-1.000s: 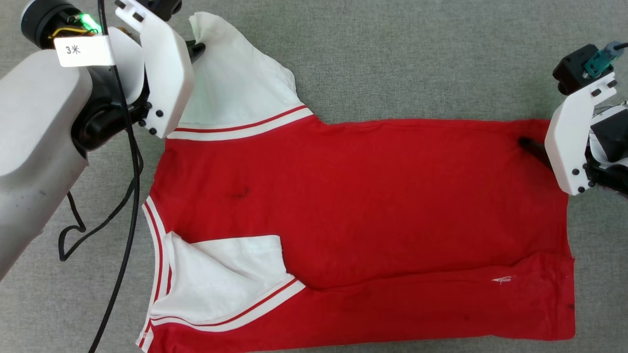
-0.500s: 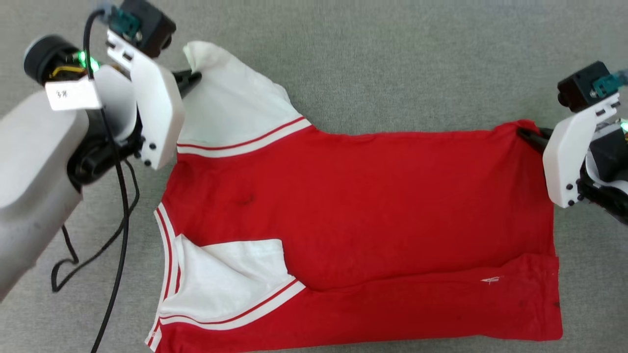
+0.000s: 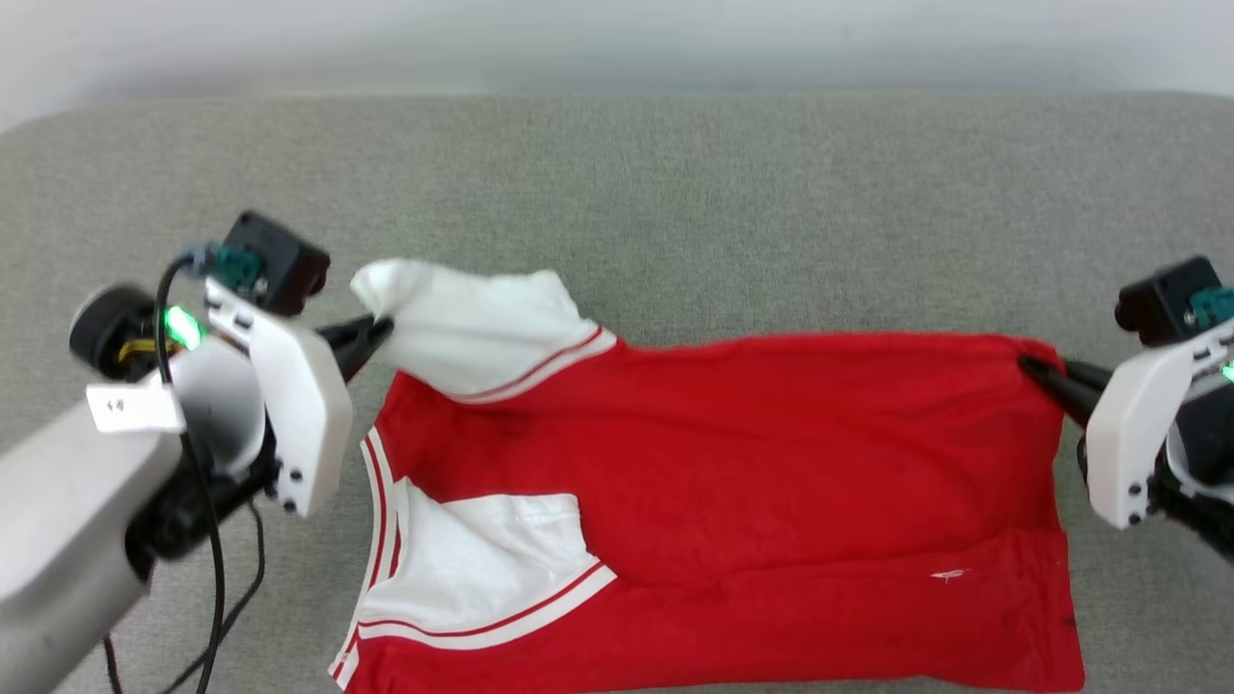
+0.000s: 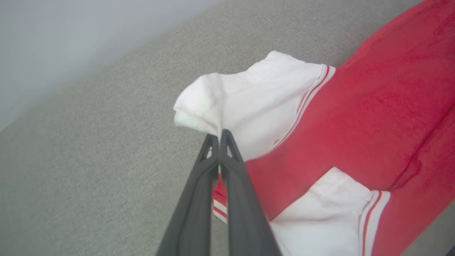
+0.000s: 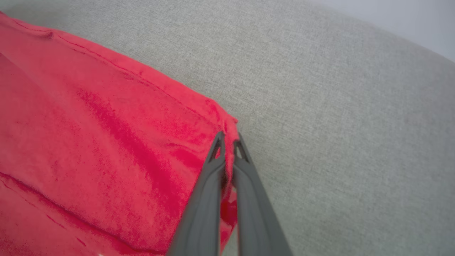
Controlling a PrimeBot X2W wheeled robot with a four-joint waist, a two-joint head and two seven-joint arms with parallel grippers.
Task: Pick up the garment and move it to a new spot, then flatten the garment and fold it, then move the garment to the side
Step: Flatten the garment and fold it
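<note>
A red shirt with white sleeves lies spread on a grey cloth surface. Its neck end points to the robot's left and its hem to the right. The shirt's near part rests flat and runs out past the bottom of the head view. A long strip along the shirt's near side is already folded over the body, and the near sleeve is tucked in on top of the red cloth.

The left gripper is at the shirt's far neck end, with its fingers pressed together on the tip of the far sleeve, which bunches up around them. The right gripper is at the shirt's far hem corner, with its fingers clamped on the red cloth there. The far edge between the two grips looks drawn fairly straight.

This reads as the start of carrying the far edge over in a fold. The main risk is at the left. That grip holds only a loose sleeve tip, not the shoulder, so the sleeve may stretch or slip free while the body lags behind, which would leave a skewed fold. Uneven travel of the two arms would twist the edge. Too high a lift could drag the near part and undo the tucked sleeve.
</note>
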